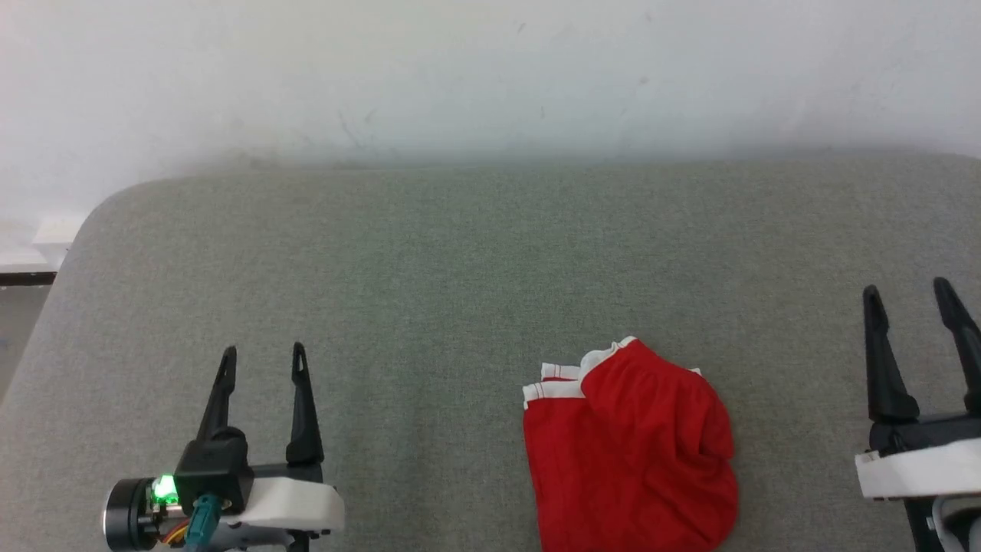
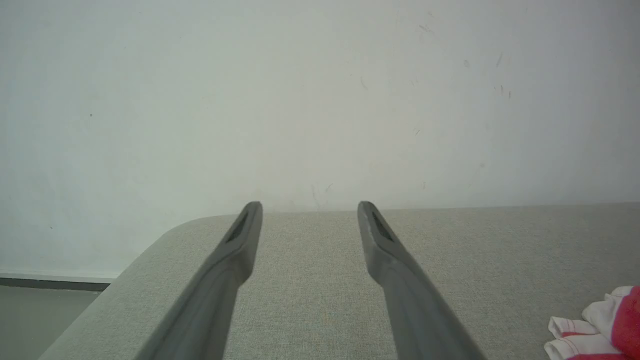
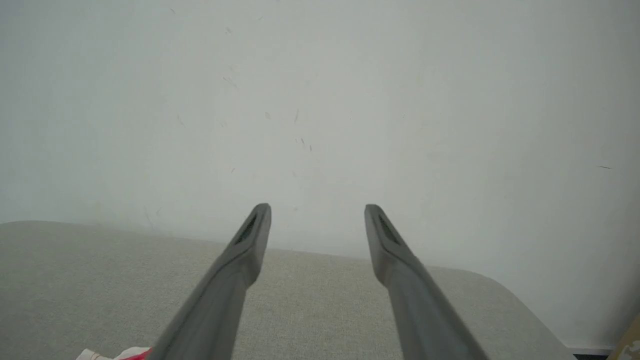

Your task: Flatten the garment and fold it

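I read both sets of fingers as released and empty: left gripper (image 1: 264, 349), right gripper (image 1: 906, 287). The bright red soft-cloth shorts with white waistband (image 1: 636, 452) lie on the grey fabric-covered desk (image 1: 429, 268) between them, nearer the right fingers, touching neither. Status: doubled over but loose and uneven, so squaring appears outstanding

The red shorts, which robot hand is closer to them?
Right. The right gripper sits to the right of the red shorts, not touching. The left gripper is on their left, with a wider stretch of grey surface between. Both are open.
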You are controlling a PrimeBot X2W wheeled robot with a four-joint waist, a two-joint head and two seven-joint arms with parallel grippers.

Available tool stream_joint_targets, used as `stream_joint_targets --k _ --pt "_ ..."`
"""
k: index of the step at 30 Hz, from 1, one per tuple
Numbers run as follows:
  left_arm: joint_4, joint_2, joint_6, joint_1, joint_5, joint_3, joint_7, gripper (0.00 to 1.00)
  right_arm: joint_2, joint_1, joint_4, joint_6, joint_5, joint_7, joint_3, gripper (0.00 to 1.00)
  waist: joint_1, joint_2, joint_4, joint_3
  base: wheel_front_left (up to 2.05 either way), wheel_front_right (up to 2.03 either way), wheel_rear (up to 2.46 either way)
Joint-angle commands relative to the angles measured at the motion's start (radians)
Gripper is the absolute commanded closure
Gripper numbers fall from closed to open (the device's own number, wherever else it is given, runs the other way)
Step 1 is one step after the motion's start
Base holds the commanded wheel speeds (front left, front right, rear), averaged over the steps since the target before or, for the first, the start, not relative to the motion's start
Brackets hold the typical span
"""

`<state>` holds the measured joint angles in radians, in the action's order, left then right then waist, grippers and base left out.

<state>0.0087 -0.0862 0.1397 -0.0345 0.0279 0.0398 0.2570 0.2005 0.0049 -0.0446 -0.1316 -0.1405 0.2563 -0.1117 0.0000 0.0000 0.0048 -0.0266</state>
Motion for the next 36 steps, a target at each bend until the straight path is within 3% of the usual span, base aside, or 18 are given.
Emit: stream_joint_targets --k 1,5,10,14,18,20,25,28,32,36 --pt "-0.009 0.004 -0.007 -0.012 0.000 -0.002 0.005 0.00 -0.026 0.021 -0.023 0.001 0.010 0.005 -0.016 0.00 0.0000 0.0000 0.000 0.000 0.00 0.00 0.00" --pt "-0.019 0.007 -0.018 -0.016 0.004 -0.004 0.005 0.00 -0.086 0.084 -0.078 0.001 0.030 0.005 -0.050 0.00 0.0000 0.0000 0.001 0.000 0.00 0.00 0.00" --pt "-0.010 0.009 -0.023 -0.020 -0.003 -0.009 0.005 0.00 -0.094 0.095 -0.112 0.001 0.040 0.005 -0.038 0.00 0.0000 0.0000 -0.002 0.005 0.00 0.00 0.00" --pt "-0.006 0.010 -0.025 -0.012 -0.006 -0.013 0.005 0.00 -0.047 0.021 -0.134 0.001 0.025 0.005 -0.026 0.00 0.0000 0.0000 -0.001 0.003 0.00 0.00 0.00" --pt "0.000 0.012 -0.026 -0.006 -0.008 -0.014 0.005 0.00 0.063 -0.086 -0.080 0.001 -0.019 -0.011 0.035 0.00 0.0000 0.0000 0.004 0.003 0.00 0.00 0.00" --pt "0.003 0.014 -0.027 -0.006 -0.008 -0.012 0.005 0.00 0.136 -0.148 -0.055 0.001 -0.061 -0.087 0.093 0.00 0.0000 0.0000 0.009 0.003 0.00 0.00 0.00" --pt "0.009 0.017 -0.028 -0.004 -0.008 -0.007 0.005 0.00 0.333 -0.259 0.013 0.001 -0.288 -0.502 0.330 0.00 0.0000 0.0000 0.022 -0.007 0.00 0.00 0.00" --pt "0.012 0.018 -0.030 0.003 -0.008 -0.005 0.005 0.00 0.413 -0.304 0.034 0.001 -0.447 -0.724 0.445 0.00 0.0000 0.0000 0.033 -0.020 0.00 0.00 0.00" --pt "0.016 0.022 -0.028 0.018 -0.007 0.001 0.005 0.00 0.465 -0.340 0.066 0.001 -0.609 -0.908 0.559 0.00 0.0000 0.0000 0.048 -0.047 0.00 0.00 0.00" --pt "0.018 0.025 -0.027 0.040 -0.009 0.012 0.005 0.00 0.457 -0.368 0.151 0.001 -0.677 -0.953 0.640 0.00 0.0000 0.0000 0.062 -0.084 0.00 0.00 0.00"
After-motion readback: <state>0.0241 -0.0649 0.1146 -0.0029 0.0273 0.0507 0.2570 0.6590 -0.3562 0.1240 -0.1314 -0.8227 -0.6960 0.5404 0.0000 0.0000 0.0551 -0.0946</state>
